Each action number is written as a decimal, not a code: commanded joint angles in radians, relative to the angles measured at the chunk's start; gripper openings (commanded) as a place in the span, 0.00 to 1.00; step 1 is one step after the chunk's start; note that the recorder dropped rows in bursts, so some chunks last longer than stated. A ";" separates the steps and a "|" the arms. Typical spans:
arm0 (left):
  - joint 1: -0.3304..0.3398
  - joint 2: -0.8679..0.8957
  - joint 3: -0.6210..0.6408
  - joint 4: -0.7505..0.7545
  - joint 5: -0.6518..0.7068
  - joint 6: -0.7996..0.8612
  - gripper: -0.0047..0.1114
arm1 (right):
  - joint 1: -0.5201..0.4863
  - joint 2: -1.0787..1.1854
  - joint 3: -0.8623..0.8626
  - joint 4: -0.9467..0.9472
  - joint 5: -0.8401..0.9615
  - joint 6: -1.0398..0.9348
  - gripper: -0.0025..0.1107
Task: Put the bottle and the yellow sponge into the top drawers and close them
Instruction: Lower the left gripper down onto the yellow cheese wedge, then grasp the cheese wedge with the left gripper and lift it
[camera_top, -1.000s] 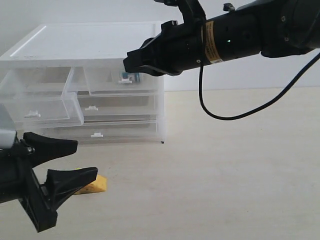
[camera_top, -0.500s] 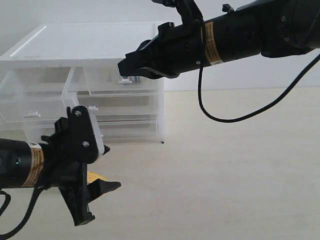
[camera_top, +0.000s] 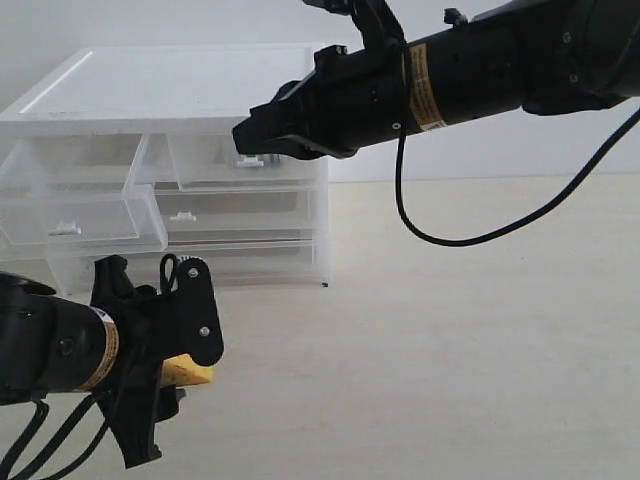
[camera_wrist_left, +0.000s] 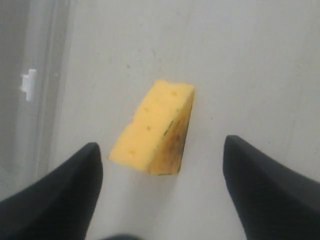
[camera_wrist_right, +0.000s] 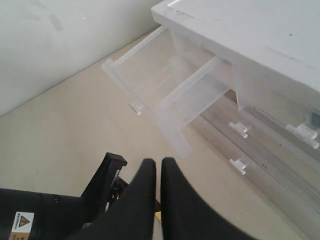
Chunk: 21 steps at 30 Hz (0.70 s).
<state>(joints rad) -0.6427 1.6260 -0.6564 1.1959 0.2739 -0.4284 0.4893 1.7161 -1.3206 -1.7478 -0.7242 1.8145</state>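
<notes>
The yellow sponge lies on the table as a wedge with its orange-brown speckled side facing me. My left gripper is open, one finger on each side of the sponge's near end, touching nothing. In the exterior view the sponge peeks out under the left arm. The left top drawer is pulled far out. My right gripper is shut with nothing between its fingers, at the front of the right top drawer. A small teal and white bit of the bottle shows just below the tip.
The white-topped cabinet stands at the back left, with two full-width drawers shut below. A black cable hangs from the right arm. Bare table stretches to the right.
My left arm has swung round and dropped over the sponge, fingers now pointing down at it. The right gripper has edged slightly left along the right top drawer.
</notes>
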 joint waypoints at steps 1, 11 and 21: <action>-0.004 0.032 -0.004 0.062 0.002 0.028 0.59 | -0.004 -0.010 0.009 0.003 -0.028 0.007 0.02; 0.119 0.080 -0.025 0.129 -0.088 0.011 0.59 | -0.004 -0.010 0.044 0.003 0.037 -0.007 0.02; 0.207 0.093 -0.025 0.146 -0.220 -0.018 0.59 | -0.004 -0.010 0.044 0.003 0.037 -0.011 0.02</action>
<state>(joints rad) -0.4781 1.7170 -0.6789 1.3415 0.0969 -0.4174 0.4893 1.7156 -1.2798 -1.7478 -0.6955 1.8144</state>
